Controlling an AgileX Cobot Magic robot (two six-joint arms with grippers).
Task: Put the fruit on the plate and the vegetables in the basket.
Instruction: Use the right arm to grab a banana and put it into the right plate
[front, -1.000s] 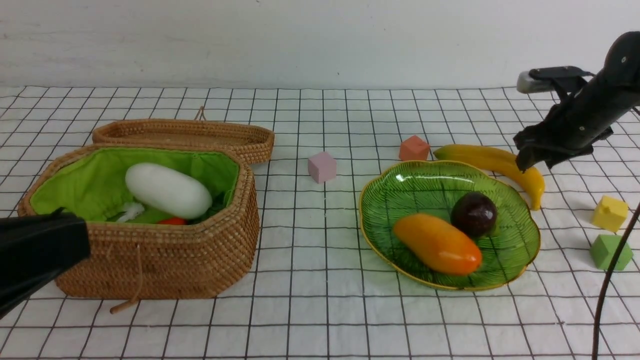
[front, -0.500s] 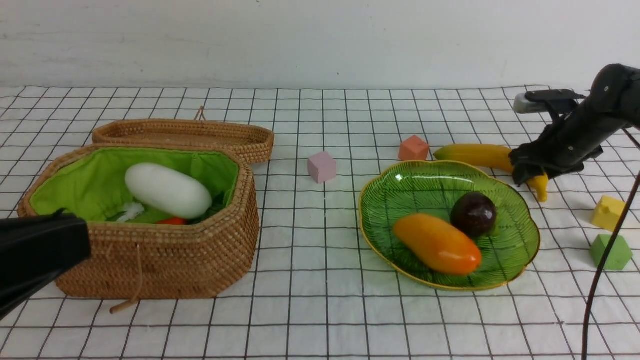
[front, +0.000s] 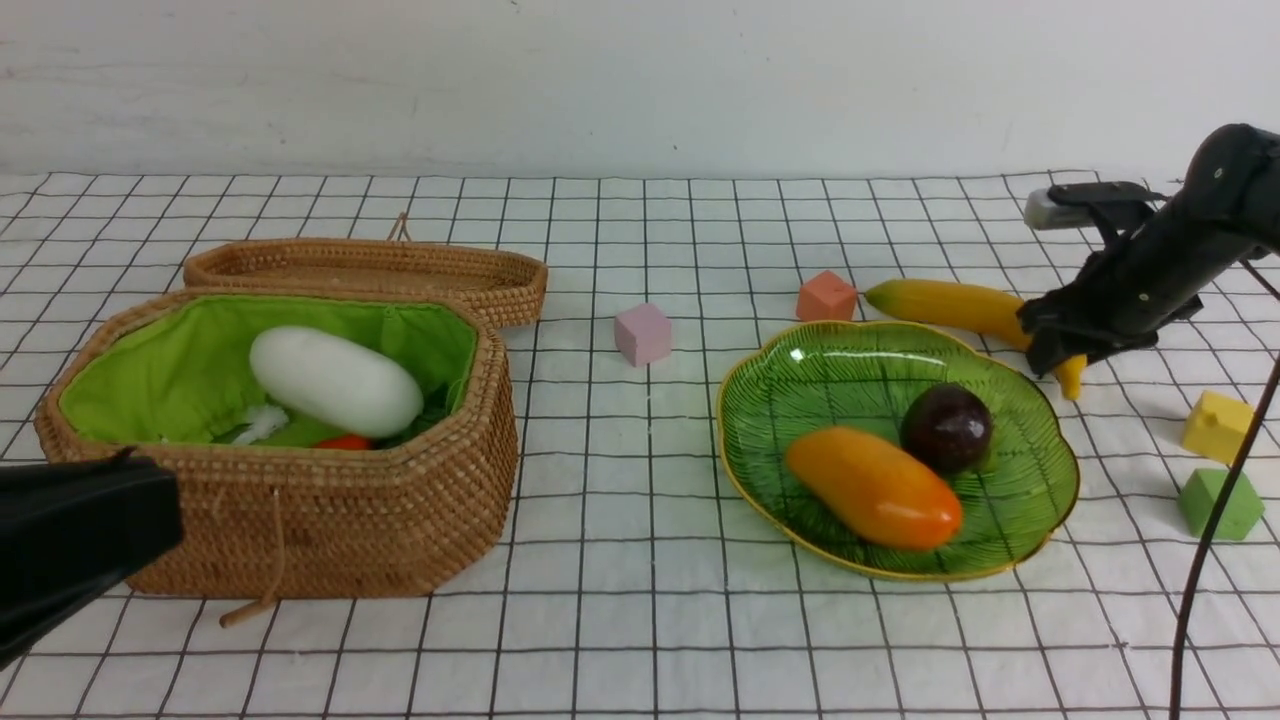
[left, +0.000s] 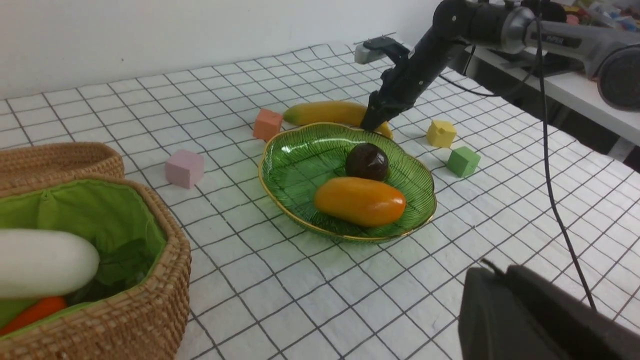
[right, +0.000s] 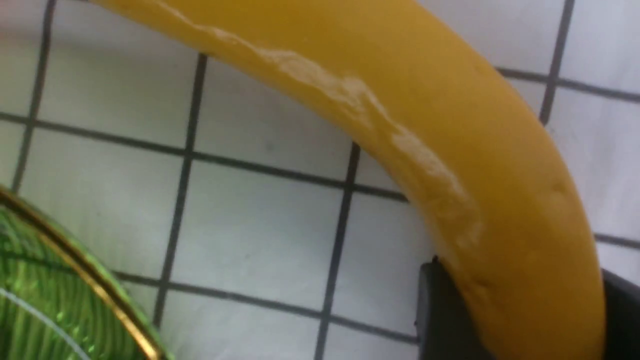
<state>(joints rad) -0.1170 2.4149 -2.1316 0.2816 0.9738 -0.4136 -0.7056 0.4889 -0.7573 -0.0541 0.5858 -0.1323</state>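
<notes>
**Banana between right jaws beside the dish**

I see my right gripper (front: 1050, 355) closed around the long yellow toy banana (front: 950, 306), fingers (right: 445, 320) pressing both its sides, just behind the leaf-shaped green glass plate (front: 770, 470). On that plate lie the oval orange mango (front: 875, 488) and round dark purple mangosteen (front: 948, 428). My left gripper (front: 70, 530) is shut, empty, beside the woven wicker basket (front: 330, 520) holding the fat white radish (front: 335, 380).
</notes>
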